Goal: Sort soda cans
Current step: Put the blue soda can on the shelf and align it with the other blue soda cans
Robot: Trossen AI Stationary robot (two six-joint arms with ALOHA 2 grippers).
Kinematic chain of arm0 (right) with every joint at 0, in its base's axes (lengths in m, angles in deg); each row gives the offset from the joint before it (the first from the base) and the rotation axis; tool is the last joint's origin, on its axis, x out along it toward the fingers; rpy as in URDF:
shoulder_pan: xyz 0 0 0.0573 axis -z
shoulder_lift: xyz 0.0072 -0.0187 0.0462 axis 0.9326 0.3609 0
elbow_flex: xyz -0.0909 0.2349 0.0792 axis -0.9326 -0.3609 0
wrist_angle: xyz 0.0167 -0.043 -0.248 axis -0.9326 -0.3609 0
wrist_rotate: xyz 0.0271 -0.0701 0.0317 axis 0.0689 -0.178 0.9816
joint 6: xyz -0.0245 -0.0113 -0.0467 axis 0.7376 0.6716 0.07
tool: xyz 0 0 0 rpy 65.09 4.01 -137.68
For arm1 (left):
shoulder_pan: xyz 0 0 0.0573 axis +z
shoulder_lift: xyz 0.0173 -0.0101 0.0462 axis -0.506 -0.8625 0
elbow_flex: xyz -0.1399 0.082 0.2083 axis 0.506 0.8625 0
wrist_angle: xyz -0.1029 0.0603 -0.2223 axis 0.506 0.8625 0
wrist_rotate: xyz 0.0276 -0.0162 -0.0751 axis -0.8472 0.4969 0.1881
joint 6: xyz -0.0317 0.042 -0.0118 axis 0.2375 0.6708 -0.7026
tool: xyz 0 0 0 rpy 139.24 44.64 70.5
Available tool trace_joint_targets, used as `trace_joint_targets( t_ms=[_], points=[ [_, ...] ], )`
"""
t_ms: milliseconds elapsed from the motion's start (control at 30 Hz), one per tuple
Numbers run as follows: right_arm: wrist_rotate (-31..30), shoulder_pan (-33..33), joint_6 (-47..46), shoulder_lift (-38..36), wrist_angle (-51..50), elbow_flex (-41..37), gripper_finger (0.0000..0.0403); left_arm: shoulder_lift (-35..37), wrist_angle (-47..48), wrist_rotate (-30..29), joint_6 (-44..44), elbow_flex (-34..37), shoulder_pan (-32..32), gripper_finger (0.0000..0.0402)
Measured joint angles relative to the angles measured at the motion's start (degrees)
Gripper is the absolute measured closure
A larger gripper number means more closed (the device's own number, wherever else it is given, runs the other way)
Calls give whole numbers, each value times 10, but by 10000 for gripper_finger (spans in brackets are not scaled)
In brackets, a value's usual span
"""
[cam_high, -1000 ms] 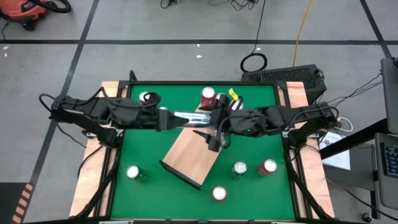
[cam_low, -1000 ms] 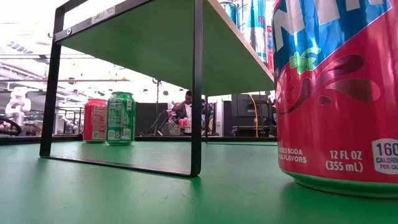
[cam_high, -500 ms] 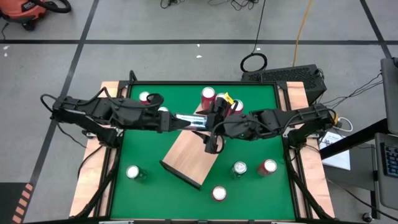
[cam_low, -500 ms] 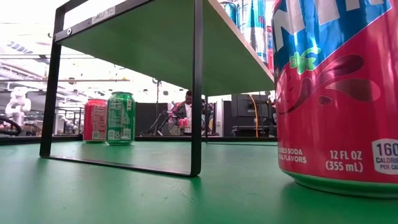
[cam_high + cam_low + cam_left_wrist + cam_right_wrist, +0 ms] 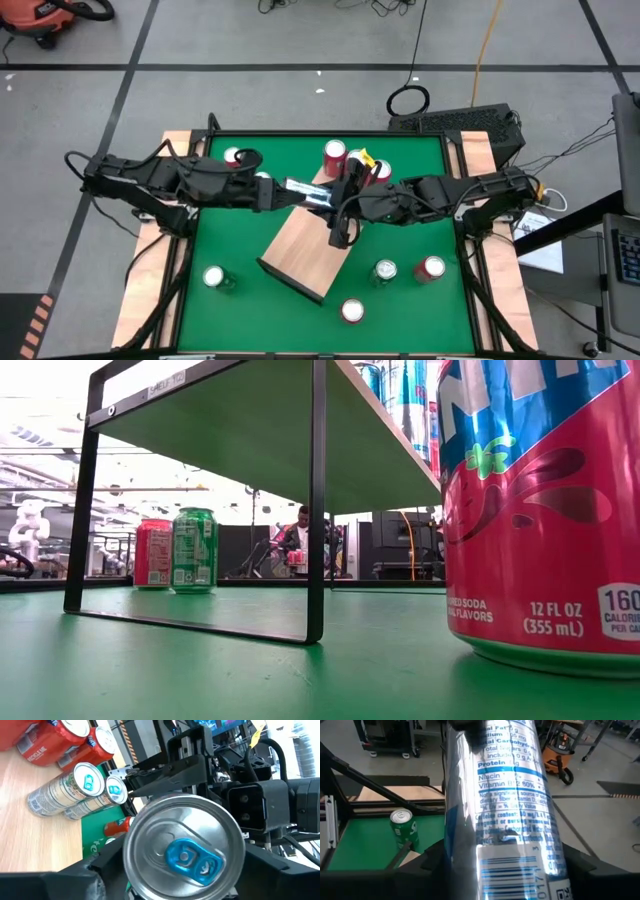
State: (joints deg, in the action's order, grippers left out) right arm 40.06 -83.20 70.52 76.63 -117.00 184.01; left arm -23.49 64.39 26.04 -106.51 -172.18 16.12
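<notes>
Green felt table (image 5: 210,240) with wooden side rails, on grey floor; orange shop vacuum (image 5: 40,15) at far corner. Light wooden board (image 5: 300,250) on black metal legs sits angled mid-table. Slim silver-and-blue soda can (image 5: 312,191) lies horizontal above board's far end, held between both arms. Left gripper (image 5: 290,189) reaches in from table's left side; right gripper (image 5: 338,222) from the right. Each has fingers spread around the can. Other red and green cans stand on felt; several stand on board.
</notes>
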Motion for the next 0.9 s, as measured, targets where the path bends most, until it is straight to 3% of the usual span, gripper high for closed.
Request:
trace_joint_targets(
  t_ms=[300,600,900],
  points=[
    [2,-5,-51,0,0,0,179,14,0,0,58,0,19,61],
    [36,-4,-154,-6,2,0,177,67,-5,38,215,0,57,58],
    [147,30,-229,-19,54,0,177,91,-12,83,403,0,68,59]
  ],
)
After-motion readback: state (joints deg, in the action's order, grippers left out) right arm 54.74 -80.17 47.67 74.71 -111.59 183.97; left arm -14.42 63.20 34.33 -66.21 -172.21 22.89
